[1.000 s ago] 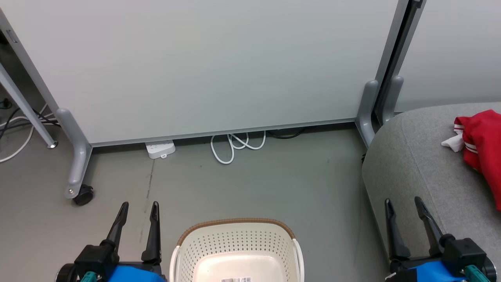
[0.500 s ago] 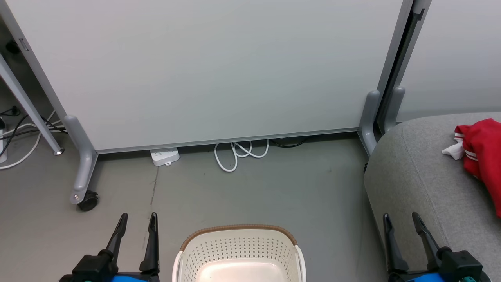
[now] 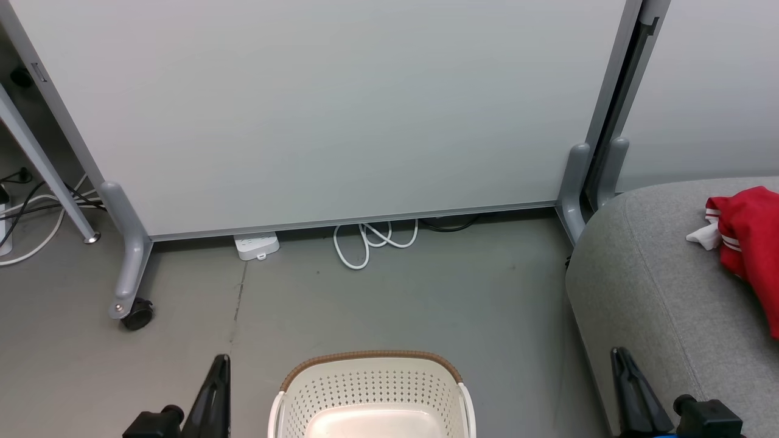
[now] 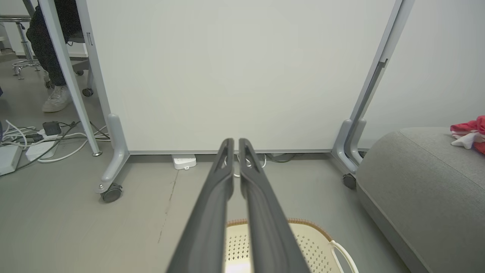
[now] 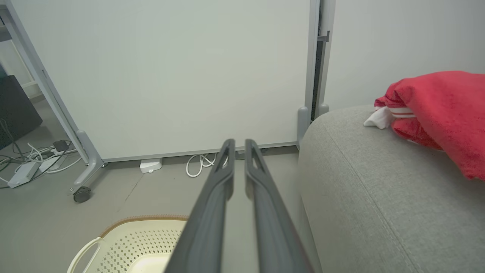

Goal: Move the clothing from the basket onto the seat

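The red clothing (image 3: 751,240) lies on the grey seat (image 3: 657,292), to the right of the basket (image 3: 371,354). The left gripper (image 4: 235,141) and the right gripper (image 5: 238,141) are on either side of the basket, each with its fingers together.

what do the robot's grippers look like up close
Both the left gripper and right gripper have two long dark grey fingers that taper toward the tips, each with a narrow slot near the end. Their mounts are black.
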Robot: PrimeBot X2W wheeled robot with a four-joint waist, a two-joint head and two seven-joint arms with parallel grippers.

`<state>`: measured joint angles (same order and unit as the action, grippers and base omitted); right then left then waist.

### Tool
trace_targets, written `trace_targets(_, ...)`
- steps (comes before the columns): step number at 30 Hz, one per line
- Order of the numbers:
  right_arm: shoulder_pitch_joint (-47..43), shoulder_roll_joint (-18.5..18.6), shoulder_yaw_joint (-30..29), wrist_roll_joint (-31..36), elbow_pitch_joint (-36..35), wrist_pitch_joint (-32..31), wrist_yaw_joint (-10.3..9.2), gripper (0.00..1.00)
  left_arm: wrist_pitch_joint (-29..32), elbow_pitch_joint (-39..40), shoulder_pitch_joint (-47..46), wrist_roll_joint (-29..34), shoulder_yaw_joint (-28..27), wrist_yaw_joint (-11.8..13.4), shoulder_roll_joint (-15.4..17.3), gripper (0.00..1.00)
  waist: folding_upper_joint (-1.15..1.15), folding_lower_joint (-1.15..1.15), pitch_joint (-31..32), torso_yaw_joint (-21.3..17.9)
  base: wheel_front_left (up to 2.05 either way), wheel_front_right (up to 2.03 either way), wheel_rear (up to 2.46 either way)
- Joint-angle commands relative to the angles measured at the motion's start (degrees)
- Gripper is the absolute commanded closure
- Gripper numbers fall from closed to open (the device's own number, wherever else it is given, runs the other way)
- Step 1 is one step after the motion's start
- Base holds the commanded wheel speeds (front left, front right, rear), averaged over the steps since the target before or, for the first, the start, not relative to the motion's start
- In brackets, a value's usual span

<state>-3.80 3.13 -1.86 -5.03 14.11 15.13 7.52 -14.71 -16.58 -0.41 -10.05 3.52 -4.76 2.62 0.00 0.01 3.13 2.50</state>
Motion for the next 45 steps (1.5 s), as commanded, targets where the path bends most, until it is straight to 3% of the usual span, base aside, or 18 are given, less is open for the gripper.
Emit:
trace_targets(1, 0.4, 0.0, -0.3, -1.3, 0.1, -0.5, 0.00, 1.00, 0.5, -0.1, -0.5, -1.2, -0.4, -0.1, 0.0, 1.00, 0.00, 0.00, 0.0, 0.0, 0.00, 0.00, 0.00)
trace_targets(19, 2.9, -0.1, -1.3, -21.6, -0.1, -5.5, -0.01, 1.00, 5.4, 0.6, -1.9, -20.3, -2.7, -0.7, 0.1, 1.00, 0.00, 0.00, -0.5, -0.4, 0.00, 0.00, 0.00)
trace_targets(45, 5.6, -0.1, -2.4, -43.5, -0.1, -10.9, -0.02, 1.00, 10.7, 1.3, -3.5, -41.0, -5.1, -1.5, 0.2, 1.00, 0.00, 0.00, -1.1, -0.9, 0.00, 0.00, 0.00)
